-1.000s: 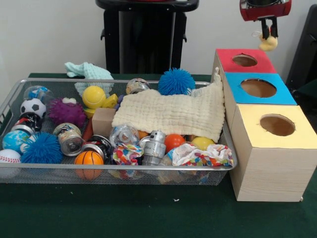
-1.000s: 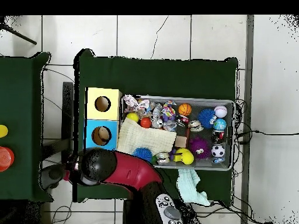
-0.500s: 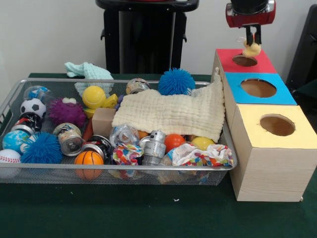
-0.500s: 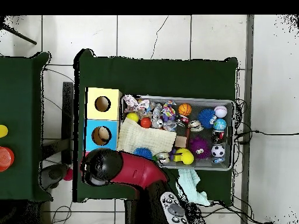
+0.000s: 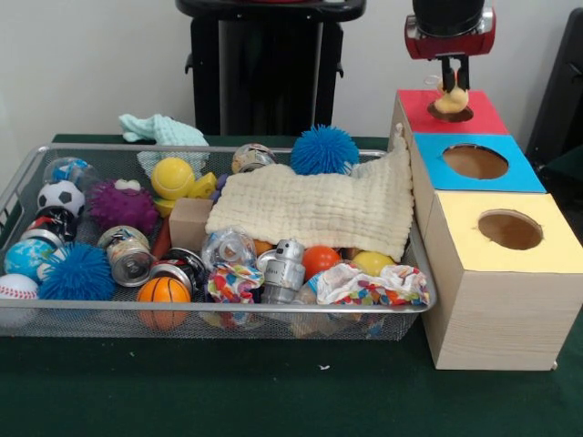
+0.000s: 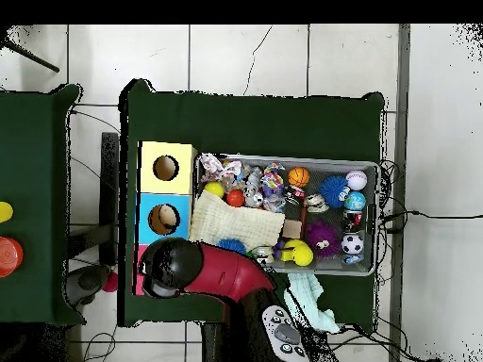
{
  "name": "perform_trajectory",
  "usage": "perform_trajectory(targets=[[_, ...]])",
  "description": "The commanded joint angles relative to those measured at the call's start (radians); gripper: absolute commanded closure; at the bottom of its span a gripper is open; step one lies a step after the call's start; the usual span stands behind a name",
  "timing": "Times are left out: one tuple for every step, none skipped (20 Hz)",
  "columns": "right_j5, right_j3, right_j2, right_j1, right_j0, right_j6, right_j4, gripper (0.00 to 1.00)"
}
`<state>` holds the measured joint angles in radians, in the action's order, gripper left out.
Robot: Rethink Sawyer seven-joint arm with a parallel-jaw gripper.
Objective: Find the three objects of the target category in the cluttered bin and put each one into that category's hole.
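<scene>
Yellow duck toy (image 5: 451, 98) is pinched by the gripper (image 5: 452, 87) directly above the red box's hole (image 5: 451, 113), upper right of frame, lined up for release

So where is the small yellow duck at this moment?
In the front view, the duck hangs in the gripper at top right, just above the red box's hole.

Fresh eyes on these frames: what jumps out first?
The end effector hangs over the hole of the red box at the far end of the box row, gripping a small yellow toy right at the opening. Beside the boxes, the wire mesh bin is packed with balls, cans and toys, with a cream cloth draped across its middle and a blue spiky ball behind it.
</scene>
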<state>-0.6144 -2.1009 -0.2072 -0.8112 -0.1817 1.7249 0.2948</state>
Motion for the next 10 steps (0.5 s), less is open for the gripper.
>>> perform_trajectory(targets=[[-0.015,0.042,-0.028,0.036,-0.041,0.131,0.03,1.0],[-0.012,0.04,-0.035,0.039,-0.046,0.125,0.033,1.0],[-0.009,0.036,-0.037,0.039,-0.047,0.126,0.037,1.0],[-0.01,0.033,-0.039,0.036,-0.047,0.13,0.042,1.0],[-0.011,0.033,-0.04,0.035,-0.047,0.131,0.044,1.0],[-0.01,0.034,-0.043,0.035,-0.048,0.128,0.042,1.0],[-0.006,0.032,-0.043,0.034,-0.048,0.132,0.044,1.0],[-0.003,0.031,-0.042,0.034,-0.048,0.136,0.045,1.0],[0.001,0.03,-0.042,0.033,-0.048,0.139,0.046,0.0],[-0.002,0.033,-0.04,0.034,-0.046,0.144,0.046,0.0]])
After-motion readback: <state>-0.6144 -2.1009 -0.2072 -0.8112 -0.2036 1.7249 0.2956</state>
